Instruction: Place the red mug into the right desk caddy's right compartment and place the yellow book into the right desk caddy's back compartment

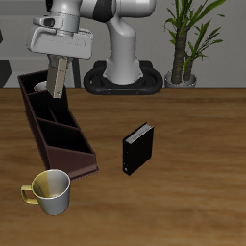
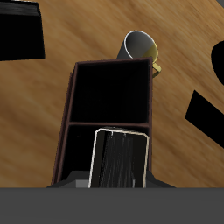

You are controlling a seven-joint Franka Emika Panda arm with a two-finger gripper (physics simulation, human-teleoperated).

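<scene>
Gripping the yellow book [image 1: 60,79] upright, your hand [image 1: 60,60] hung over the right desk caddy [image 1: 58,135], the book's lower edge above the back compartment [image 1: 50,109] (the wrist view looked straight down onto it). The yellow-and-white mug [image 1: 50,190] stood on the worktop [image 1: 192,192] just beyond the caddy's front end, the black book [image 1: 138,149] well apart from the caddy.

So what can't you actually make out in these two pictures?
- Red mug: not clearly seen in either view. In the exterior view, the caddy's far section is partly hidden by the gripper and the yellow book it holds.
- Right desk caddy insides: the wrist view shows them as plain black, so their contents cannot be told.
- Black book: cut off by the wrist view's edge.
</scene>
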